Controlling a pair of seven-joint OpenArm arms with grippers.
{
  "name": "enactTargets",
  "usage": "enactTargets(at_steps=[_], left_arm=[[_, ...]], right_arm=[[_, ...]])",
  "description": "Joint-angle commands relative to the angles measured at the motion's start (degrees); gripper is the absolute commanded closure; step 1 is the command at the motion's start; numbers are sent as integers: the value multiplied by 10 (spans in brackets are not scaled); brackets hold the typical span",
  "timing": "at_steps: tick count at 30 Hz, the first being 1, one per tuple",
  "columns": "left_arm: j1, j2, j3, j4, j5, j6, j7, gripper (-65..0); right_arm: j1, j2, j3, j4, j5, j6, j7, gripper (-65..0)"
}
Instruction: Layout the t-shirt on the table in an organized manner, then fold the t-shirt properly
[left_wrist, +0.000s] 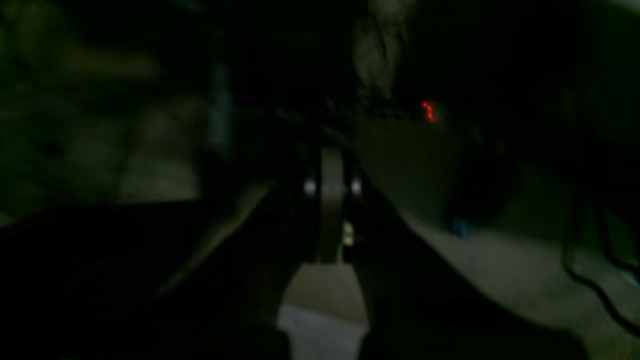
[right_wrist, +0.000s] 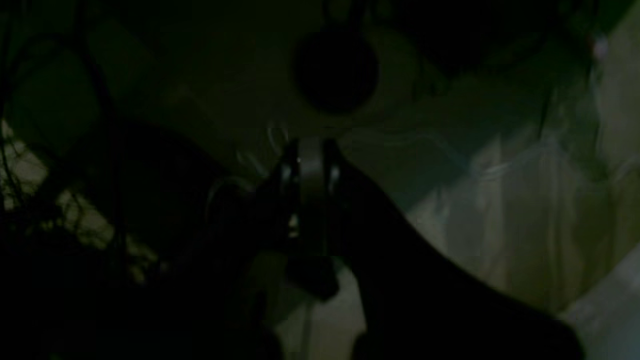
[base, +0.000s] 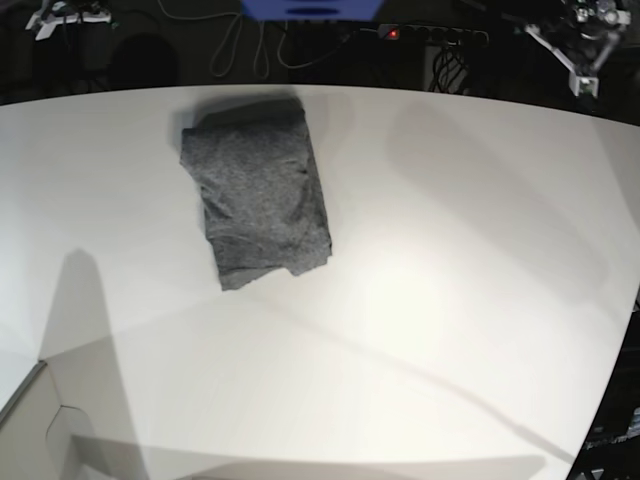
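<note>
Base view: one folded t-shirt (base: 258, 192) on one table (base: 450, 250).

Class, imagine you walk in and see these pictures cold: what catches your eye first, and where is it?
The dark grey t-shirt, folded into a compact rectangle, lies alone on the far left part of the white table. Neither arm shows over the tabletop. Both wrist views are nearly black, with one small red light glowing in the left one.
</note>
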Motion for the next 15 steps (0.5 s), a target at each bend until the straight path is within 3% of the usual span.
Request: enactTargets(at_steps=[1,7,10,15], left_arm=[[1,-15,9,-29,-4,4,-33,0],[-14,-39,64,-247,1,4,-189,0],[-33,-58,77,-358,-4,4,-250,0],[-91,-102,103,-605,1,4,-420,0]], right_arm=[[-8,12,1,-12,-1,2,5,0],[-4,31,-41,-131,-2,2,30,0],[-4,32,-78,-203,-2,2,105,0],[6,35,-189,-352,-3,2,266,0]])
